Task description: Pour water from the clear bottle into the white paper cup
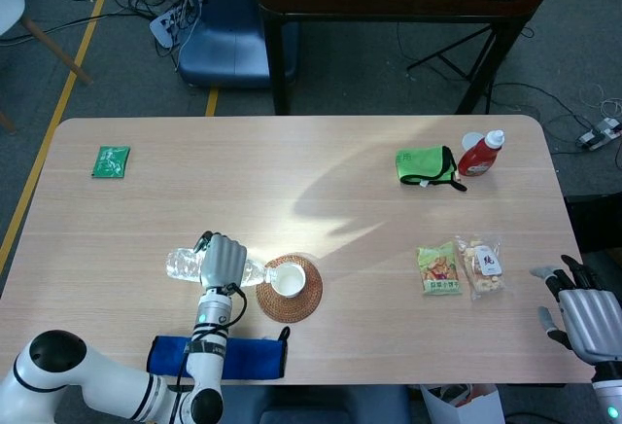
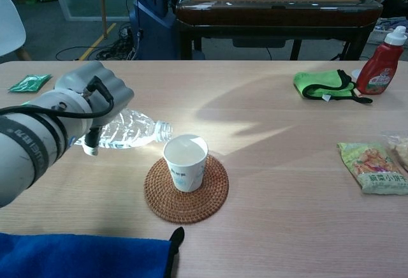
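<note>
My left hand [image 2: 89, 99] [image 1: 223, 261] grips the clear bottle [image 2: 131, 131] [image 1: 181, 265], which lies nearly level above the table. Its uncapped mouth points right and sits just left of the rim of the white paper cup [image 2: 185, 162] [image 1: 287, 277]. The cup stands upright on a round woven coaster [image 2: 185, 187] [image 1: 289, 289]. No stream of water shows between mouth and cup. My right hand [image 1: 581, 315] hangs open off the table's right edge, holding nothing, seen only in the head view.
A blue cloth [image 2: 83, 257] lies at the near edge. Snack packets [image 2: 372, 166] sit to the right, a green cloth [image 2: 324, 83] and a red sauce bottle [image 2: 381, 53] at the far right, and a green sachet [image 2: 28, 82] at the far left.
</note>
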You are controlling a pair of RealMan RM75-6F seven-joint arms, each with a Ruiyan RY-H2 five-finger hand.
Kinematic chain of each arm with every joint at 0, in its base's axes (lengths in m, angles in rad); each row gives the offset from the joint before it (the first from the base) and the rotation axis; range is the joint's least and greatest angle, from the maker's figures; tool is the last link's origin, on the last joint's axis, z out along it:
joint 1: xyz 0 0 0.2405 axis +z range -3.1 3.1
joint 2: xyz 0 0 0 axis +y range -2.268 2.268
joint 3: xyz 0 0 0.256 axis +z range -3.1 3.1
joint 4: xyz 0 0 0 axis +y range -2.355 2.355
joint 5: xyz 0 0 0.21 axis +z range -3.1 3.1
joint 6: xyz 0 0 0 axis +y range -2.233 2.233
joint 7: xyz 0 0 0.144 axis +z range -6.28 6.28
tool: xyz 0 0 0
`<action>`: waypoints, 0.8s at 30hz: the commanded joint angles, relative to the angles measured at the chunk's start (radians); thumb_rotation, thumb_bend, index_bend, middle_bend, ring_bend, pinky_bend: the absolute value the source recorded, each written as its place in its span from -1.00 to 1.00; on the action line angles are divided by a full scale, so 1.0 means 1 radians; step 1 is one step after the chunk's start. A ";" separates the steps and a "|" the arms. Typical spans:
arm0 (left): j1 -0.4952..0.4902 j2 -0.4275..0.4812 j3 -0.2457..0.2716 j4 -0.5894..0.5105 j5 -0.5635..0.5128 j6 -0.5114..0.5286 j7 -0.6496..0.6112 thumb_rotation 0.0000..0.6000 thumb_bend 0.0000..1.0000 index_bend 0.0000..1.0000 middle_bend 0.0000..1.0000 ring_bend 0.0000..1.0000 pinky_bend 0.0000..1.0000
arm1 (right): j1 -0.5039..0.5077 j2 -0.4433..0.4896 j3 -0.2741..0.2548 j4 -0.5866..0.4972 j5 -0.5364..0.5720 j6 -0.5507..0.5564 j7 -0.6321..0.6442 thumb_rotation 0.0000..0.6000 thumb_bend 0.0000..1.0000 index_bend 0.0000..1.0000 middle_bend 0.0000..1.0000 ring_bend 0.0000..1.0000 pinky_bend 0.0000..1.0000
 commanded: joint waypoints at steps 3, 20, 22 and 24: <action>-0.001 -0.002 0.001 0.005 0.004 0.006 0.004 1.00 -0.94 0.44 0.59 -0.02 0.03 | 0.000 0.000 0.000 0.000 -0.001 0.000 -0.001 1.00 -0.10 -0.47 -0.47 -0.85 -0.69; -0.007 -0.011 0.004 0.005 0.012 0.010 0.024 1.00 -0.93 0.44 0.60 -0.02 0.03 | -0.001 0.000 0.000 0.000 -0.001 0.001 -0.001 1.00 -0.10 -0.47 -0.47 -0.85 -0.69; -0.008 -0.014 0.004 0.007 0.013 0.011 0.026 1.00 -0.93 0.44 0.60 -0.02 0.03 | -0.001 0.000 0.000 0.000 -0.001 0.002 0.000 1.00 -0.10 -0.47 -0.47 -0.85 -0.69; -0.009 -0.016 0.004 0.009 0.013 0.012 0.028 1.00 -0.93 0.44 0.60 -0.02 0.03 | -0.001 0.001 0.000 0.000 -0.002 0.002 0.001 1.00 -0.10 -0.47 -0.47 -0.85 -0.69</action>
